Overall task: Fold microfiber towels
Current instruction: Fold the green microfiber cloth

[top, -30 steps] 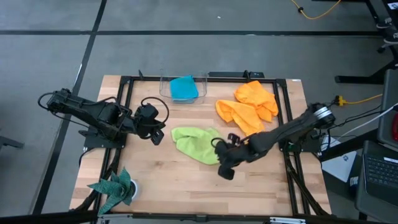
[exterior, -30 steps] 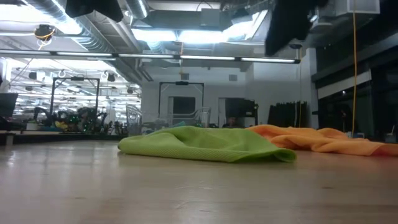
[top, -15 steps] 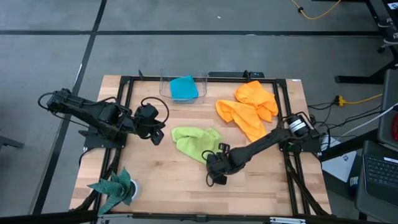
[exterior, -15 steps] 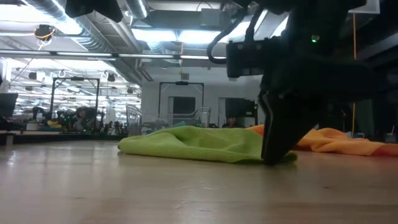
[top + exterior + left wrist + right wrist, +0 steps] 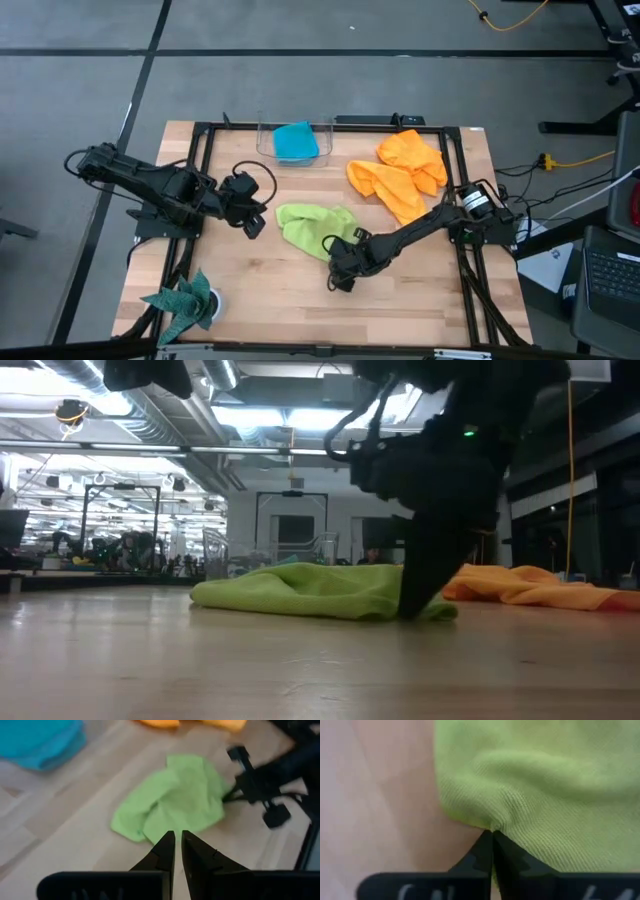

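Lime-green plush microfiber towel (image 5: 312,227) lies crumpled mid-surface; the right wrist view shows the right end effector (image 5: 491,840) pinched shut on its near edge, cloth puckering at the tips. From above, that arm stretches low across the wooden surface (image 5: 260,290). Left end effector (image 5: 174,850) hovers closed beside the towel, empty

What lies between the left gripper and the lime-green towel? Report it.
Only bare wooden tabletop. In the high view, the left gripper, shut, sits beside the lime-green towel with an empty strip of wood between. The left wrist view agrees.
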Controlling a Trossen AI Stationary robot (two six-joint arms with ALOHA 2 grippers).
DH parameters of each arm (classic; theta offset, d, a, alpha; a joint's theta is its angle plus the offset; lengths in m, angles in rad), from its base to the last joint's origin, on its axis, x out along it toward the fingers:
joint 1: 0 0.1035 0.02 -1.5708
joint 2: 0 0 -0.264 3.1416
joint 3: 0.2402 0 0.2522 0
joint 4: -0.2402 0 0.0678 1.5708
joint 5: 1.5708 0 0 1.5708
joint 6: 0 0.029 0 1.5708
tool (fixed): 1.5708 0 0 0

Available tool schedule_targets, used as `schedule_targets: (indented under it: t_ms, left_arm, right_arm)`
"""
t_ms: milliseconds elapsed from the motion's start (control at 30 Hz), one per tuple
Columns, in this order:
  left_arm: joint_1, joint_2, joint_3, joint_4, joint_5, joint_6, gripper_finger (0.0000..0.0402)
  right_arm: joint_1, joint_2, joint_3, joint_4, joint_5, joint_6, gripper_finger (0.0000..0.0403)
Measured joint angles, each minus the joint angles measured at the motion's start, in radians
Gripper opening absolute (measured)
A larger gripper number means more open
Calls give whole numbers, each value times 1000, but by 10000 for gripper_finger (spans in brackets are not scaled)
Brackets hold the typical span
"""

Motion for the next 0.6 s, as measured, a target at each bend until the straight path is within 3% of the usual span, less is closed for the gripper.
schedule_targets:
  t_ms: [300, 467, 600]
  left_arm:
    - [-89, 135, 0, 57, 69, 175, 25]
    - [-162, 204, 0, 223, 65, 309, 25]
    - [-210, 248, 0, 427, 2, 404, 25]
  right_arm:
    - [-3, -24, 238, -52, 1, -82, 3]
    - [-2, -35, 446, -154, 76, -168, 2]
    - [-2, -37, 554, -173, 110, -217, 2]
